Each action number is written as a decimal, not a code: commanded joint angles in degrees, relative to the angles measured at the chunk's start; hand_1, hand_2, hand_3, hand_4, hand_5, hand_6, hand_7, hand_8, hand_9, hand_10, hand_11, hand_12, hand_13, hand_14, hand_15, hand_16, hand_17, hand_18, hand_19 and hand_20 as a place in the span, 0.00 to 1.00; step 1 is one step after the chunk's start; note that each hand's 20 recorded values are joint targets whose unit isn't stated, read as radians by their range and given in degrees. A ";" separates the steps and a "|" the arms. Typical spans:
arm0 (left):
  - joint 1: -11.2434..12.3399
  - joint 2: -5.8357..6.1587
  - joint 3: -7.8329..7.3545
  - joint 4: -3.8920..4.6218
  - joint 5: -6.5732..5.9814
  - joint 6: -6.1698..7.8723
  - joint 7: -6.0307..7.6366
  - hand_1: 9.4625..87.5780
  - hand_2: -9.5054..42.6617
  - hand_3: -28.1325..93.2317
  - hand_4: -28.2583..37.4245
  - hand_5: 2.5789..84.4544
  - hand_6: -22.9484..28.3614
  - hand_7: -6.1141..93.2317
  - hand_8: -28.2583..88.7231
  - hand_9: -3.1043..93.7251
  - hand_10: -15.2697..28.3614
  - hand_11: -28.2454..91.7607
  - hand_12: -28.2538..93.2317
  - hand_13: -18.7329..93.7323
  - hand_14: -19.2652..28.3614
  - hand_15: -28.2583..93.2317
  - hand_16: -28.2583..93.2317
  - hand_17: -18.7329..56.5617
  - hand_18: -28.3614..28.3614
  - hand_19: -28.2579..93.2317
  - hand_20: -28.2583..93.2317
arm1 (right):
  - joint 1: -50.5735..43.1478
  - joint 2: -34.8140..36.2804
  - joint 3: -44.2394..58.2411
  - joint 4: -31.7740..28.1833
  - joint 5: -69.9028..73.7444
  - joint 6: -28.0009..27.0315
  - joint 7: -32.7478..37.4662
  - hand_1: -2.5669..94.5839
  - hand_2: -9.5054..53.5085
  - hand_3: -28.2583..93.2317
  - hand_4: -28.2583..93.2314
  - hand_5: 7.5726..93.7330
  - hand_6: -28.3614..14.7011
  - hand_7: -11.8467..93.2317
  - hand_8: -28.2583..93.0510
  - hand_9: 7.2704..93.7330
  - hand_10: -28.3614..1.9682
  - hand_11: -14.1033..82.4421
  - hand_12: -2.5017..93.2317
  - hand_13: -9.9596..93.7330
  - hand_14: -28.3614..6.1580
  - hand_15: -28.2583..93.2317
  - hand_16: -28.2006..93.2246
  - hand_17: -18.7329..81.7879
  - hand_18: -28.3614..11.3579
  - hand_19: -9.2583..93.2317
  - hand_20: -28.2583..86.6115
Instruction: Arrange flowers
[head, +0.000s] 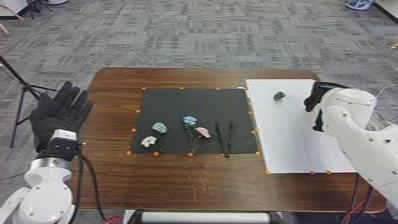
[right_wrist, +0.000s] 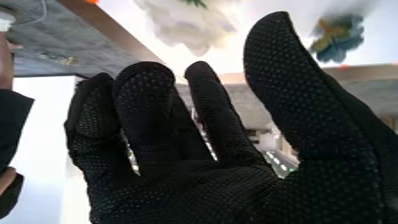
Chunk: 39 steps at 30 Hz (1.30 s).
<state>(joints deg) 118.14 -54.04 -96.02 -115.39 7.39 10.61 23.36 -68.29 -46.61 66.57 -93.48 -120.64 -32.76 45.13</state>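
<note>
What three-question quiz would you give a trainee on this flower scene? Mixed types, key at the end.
1. True or false: the left hand is by the left edge of the table, its fingers straight.

2. Multiple choice: in the head view, which bloom on the black sheet lies closest to the sheet's near edge?
A) blue bloom
B) white bloom
C) pink bloom

3. Fill in the blank: in the head view, the right hand is over the ____ sheet.

Key: 1. True; 2. B; 3. white
</note>
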 joint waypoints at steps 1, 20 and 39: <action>0.81 -0.43 -0.34 -0.69 -0.05 0.40 -0.22 0.21 0.47 0.82 0.00 0.47 0.58 0.18 0.16 0.36 0.65 0.38 0.31 0.37 0.65 0.41 0.20 0.18 0.69 0.42 0.32 | -1.60 -0.45 -0.17 1.44 -3.11 0.27 -0.71 0.47 0.00 0.91 0.00 0.43 0.50 0.19 0.16 0.41 0.34 0.26 0.15 0.69 0.44 0.87 0.48 0.53 0.04 0.91 0.60; 0.90 -0.83 -0.39 -0.73 -0.46 0.96 0.23 0.21 0.47 0.82 0.00 0.47 0.59 0.18 0.16 0.36 0.65 0.39 0.31 0.37 0.66 0.42 0.19 0.18 0.69 0.42 0.32 | -4.89 -0.80 -3.66 4.45 -11.45 14.37 -2.59 0.67 0.00 0.80 0.00 0.67 0.67 0.32 0.12 0.80 0.66 0.31 0.47 0.76 0.57 0.86 0.57 0.58 0.11 0.93 0.61; 1.52 -1.27 -0.81 -0.63 -0.03 0.93 -0.54 0.21 0.47 0.82 0.00 0.47 0.59 0.18 0.16 0.36 0.65 0.39 0.31 0.37 0.66 0.42 0.19 0.18 0.69 0.42 0.32 | -5.85 -0.42 -7.04 -9.23 -20.49 28.80 -8.36 0.68 0.00 0.84 0.00 0.72 0.69 0.38 0.23 0.85 0.68 0.37 0.57 0.78 0.58 0.86 0.60 0.60 0.12 0.93 0.62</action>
<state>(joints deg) 118.74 -54.90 -96.73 -115.78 7.39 11.24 23.17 -77.09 -45.78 61.68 -97.66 -140.31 -7.98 39.35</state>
